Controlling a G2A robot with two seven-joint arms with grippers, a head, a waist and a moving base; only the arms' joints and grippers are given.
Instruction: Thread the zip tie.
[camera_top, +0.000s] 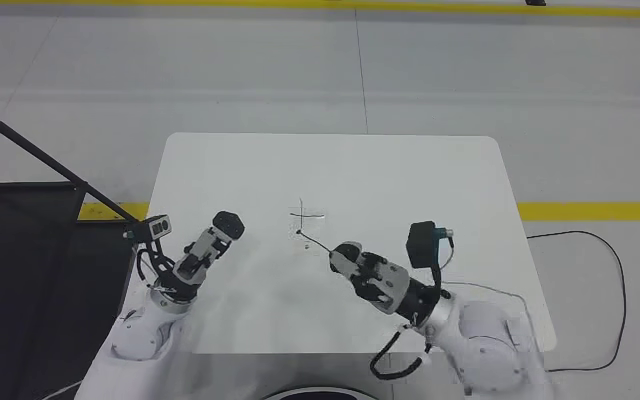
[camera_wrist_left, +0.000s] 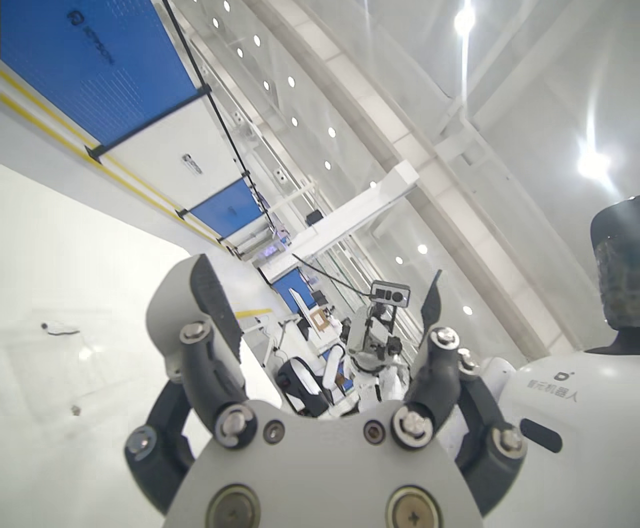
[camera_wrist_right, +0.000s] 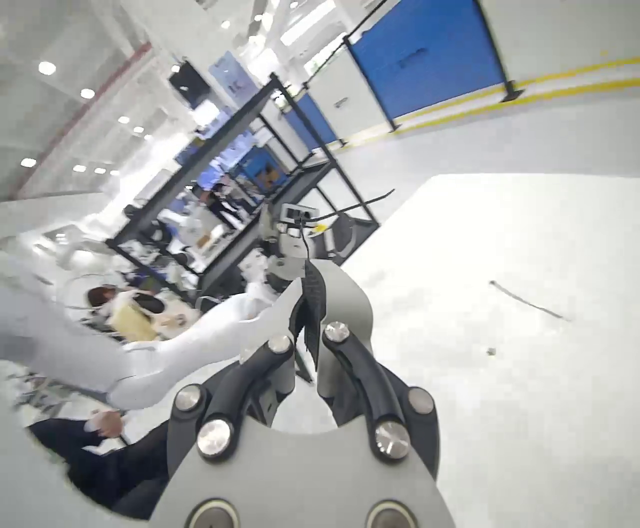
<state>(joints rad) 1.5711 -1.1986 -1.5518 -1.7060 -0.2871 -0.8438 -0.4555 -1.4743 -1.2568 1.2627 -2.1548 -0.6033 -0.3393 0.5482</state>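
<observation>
Zip tie (camera_top: 315, 242), a thin black strip, is pinched at its near end in the right gripper (camera_top: 345, 256). It sticks out toward the far left, over the middle of the white counter (camera_top: 420, 170). Its free tip does not touch the counter. In the right wrist view the gripper's two pads (camera_wrist_right: 314, 295) are pressed together on the strip, which rises from between them and runs on past the tips.

The right arm comes in from the near right corner, its forearm slanting toward the far left, high over the counter. The left arm comes in from the near left corner, its forearm slanting toward the far right. The left gripper (camera_top: 228, 225) is held over the near left part of the counter, well apart from the tie. It is tilted upward, so its wrist view looks at the ceiling lights. Its fingers (camera_wrist_left: 212, 295) are spread wide.

Just beyond the tie's tip, thin dark crossed lines (camera_top: 306, 213) lie on the counter; whether they are marks or loose strips cannot be told.

Past the counter stand blue panels (camera_wrist_left: 100, 65) bearing small dark print, and a yellow line (camera_top: 580, 211) runs along the floor.
</observation>
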